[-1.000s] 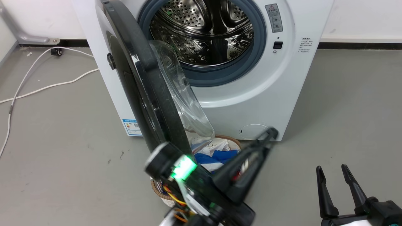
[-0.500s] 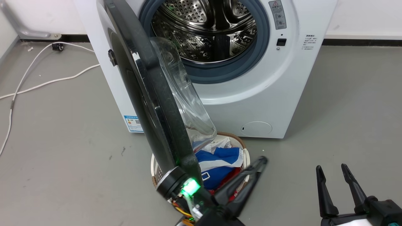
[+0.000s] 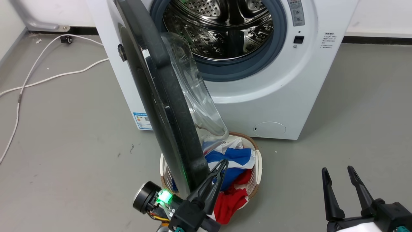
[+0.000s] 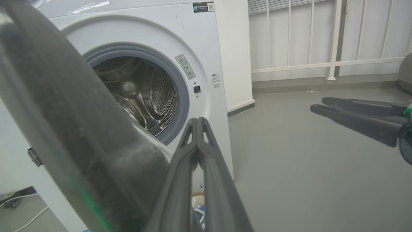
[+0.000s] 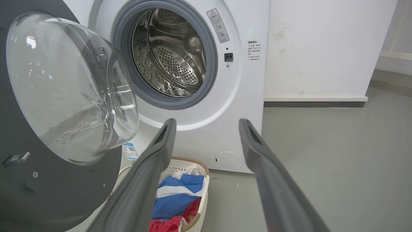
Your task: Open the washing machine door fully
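Note:
The washing machine (image 3: 273, 96) is a white front-loader with its steel drum (image 3: 222, 25) exposed. The washing machine door (image 3: 161, 96) stands swung out towards me, edge-on, black frame with the clear glass bowl (image 3: 193, 90) on its inner side. My left gripper (image 3: 222, 162) is shut with nothing in it, its tips close beside the door's lower rim on the inner side; I cannot tell whether they touch. In the left wrist view the shut left gripper (image 4: 197, 120) lies next to the door's rim (image 4: 64, 129). My right gripper (image 3: 337, 170) stays open and apart at the lower right.
A white laundry basket (image 3: 259, 164) holding blue, white and red clothes (image 3: 235, 158) sits on the grey floor under the door's lower edge. A white cable (image 3: 48, 77) trails over the floor on the left. Bare floor lies to the right of the machine.
The head camera has shifted. My left gripper has drawn back and leftwards, from over the basket's right side to the door's lower rim. The right gripper has stayed put.

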